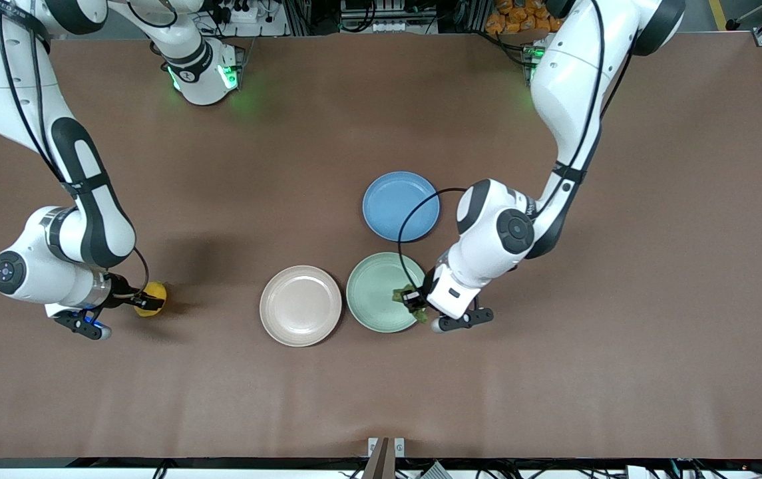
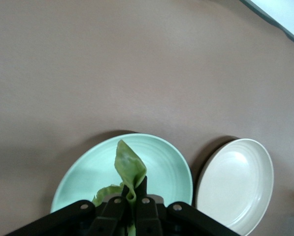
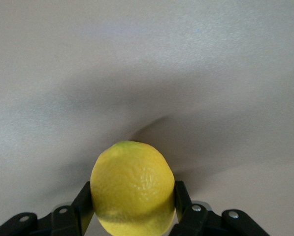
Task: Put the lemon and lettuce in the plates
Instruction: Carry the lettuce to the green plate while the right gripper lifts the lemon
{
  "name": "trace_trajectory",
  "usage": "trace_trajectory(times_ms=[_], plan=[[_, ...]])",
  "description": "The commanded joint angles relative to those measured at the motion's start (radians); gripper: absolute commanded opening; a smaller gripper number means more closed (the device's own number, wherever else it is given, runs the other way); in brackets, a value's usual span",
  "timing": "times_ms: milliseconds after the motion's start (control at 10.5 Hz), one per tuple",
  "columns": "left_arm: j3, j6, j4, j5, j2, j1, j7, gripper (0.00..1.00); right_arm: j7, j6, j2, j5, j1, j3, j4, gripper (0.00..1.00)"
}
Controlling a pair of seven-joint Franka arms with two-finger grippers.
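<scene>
While the left gripper point(image 1: 415, 301) hung over the rim of the mint green plate point(image 1: 374, 293) at the edge toward the left arm's end of the surface point(image 1: 554, 372), its jaws were closed on the lettuce point(image 2: 129, 169), whose free tip pointed in over the plate's bowl. That relation governed the coming move: the leaf lay above the plate, so a release should drop it inside, though close to the rim. The right gripper point(image 1: 142, 301) was low, well apart from the plates toward the right arm's end, its jaws clamped across the lemon point(image 3: 132, 187). The pinkish-beige plate point(image 1: 301, 306), nearer that arm, sat bare beside the green one. A blue plate point(image 1: 394, 203) stood farther from the camera.
</scene>
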Motion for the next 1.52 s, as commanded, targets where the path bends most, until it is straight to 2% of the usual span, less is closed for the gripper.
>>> trace_trajectory(times_ms=[0, 286, 476, 762, 857, 952, 1143, 1333, 1429], plan=[[-0.024, 0.075, 0.039, -0.029, 0.048, -0.024, -0.052, 0.00, 0.017, -0.006, -0.016, 0.016, 0.007, 0.004, -0.002, 0.18], [-0.024, 0.096, 0.037, -0.029, 0.089, -0.052, -0.056, 0.00, 0.281, -0.009, -0.023, 0.010, 0.094, 0.006, 0.035, 0.18], [-0.021, 0.118, 0.036, -0.029, 0.123, -0.075, -0.057, 0.00, 0.355, -0.013, -0.024, 0.013, 0.124, 0.007, 0.053, 0.18], [-0.018, 0.118, 0.031, -0.021, 0.122, -0.075, -0.050, 0.00, 0.516, -0.101, -0.017, 0.018, 0.188, 0.009, 0.140, 0.18], [-0.018, 0.118, 0.029, -0.016, 0.120, -0.072, -0.046, 0.17, 0.563, -0.101, -0.013, 0.019, 0.209, 0.009, 0.148, 0.18], [-0.017, 0.116, 0.029, -0.015, 0.119, -0.072, -0.045, 0.49, 0.596, -0.096, -0.013, 0.021, 0.223, 0.009, 0.150, 0.18], [-0.017, 0.109, 0.029, -0.021, 0.104, -0.058, -0.049, 0.62, 0.668, -0.090, -0.004, 0.054, 0.263, 0.010, 0.161, 0.16], [-0.014, 0.072, 0.029, -0.016, 0.100, -0.055, -0.046, 0.63, 0.709, -0.087, 0.013, 0.134, 0.297, 0.009, 0.194, 0.16], [-0.015, 0.034, 0.031, -0.015, 0.091, -0.032, -0.045, 0.63, 0.728, -0.076, 0.019, 0.142, 0.308, 0.009, 0.207, 0.16]])
